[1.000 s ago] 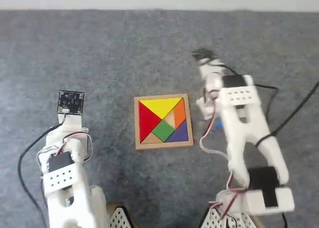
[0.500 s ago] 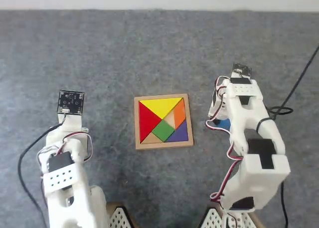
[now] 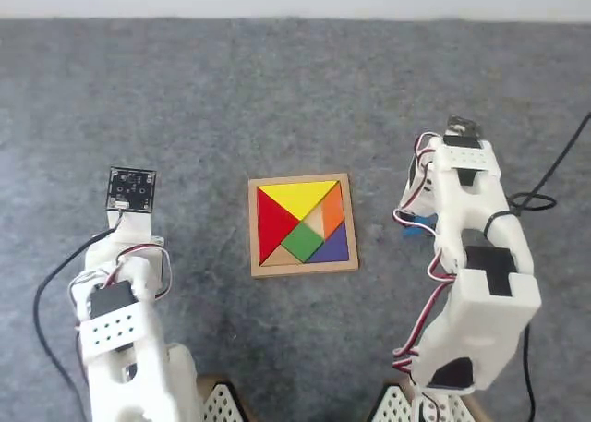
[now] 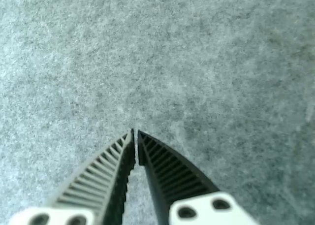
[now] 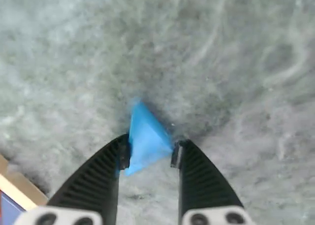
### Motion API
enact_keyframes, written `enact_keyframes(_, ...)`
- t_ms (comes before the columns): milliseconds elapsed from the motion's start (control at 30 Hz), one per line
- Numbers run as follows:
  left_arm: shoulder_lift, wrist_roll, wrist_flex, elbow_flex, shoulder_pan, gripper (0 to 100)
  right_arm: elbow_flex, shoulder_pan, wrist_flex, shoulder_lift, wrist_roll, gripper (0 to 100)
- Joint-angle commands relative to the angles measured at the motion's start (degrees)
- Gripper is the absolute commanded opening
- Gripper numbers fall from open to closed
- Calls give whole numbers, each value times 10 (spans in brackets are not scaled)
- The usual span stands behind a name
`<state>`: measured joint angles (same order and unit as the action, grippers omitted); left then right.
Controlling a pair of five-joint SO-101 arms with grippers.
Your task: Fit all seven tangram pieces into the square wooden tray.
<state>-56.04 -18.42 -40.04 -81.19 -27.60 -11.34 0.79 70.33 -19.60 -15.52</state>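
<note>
Presently: small blue triangular wooden tangram piece (image 5: 146, 136), pinched at two of its edges by the right gripper (image 5: 150, 152), jaws narrowed onto it. Position: over the grey felt-like tabletop (image 3: 185, 90), toward the right edge, near the tray but apart from it. Whether it rests on the surface or is lifted cannot be told. Handling, by judgement: light, stiff and smooth-painted. The tapering sides could squirt out of a pinch, so the hold is best on the broad part, square to the edges.

Square wooden tray (image 3: 305, 270), mid-tabletop, holds a yellow triangle (image 3: 297, 198), red triangle (image 3: 272, 221), green square (image 3: 301, 242), orange piece (image 3: 333, 211) and purple triangle (image 3: 332, 247). It also shows two pale wood-coloured patches, filled or bare unclear.

Left gripper (image 4: 135, 134), toward the left edge, jaws closed together on nothing.
</note>
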Motion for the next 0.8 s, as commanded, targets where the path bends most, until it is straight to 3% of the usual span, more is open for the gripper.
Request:
enact_keyframes(0, -8, -7, 11, 4, 3, 13, 48, 4, 36, 7, 35, 6)
enact_keyframes(167, -8, -7, 11, 4, 3, 13, 80, -26, 93, 60, 52, 6)
enact_keyframes(300, -8, -7, 11, 4, 3, 13, 83, -107, 115, 114, 97, 6)
enact_keyframes(533, -8, -7, 11, 4, 3, 13, 66, -264, 16, 77, 162, 6)
enact_keyframes(767, -8, -7, 11, 4, 2, 13, 68, -264, 23, 21, 250, 6)
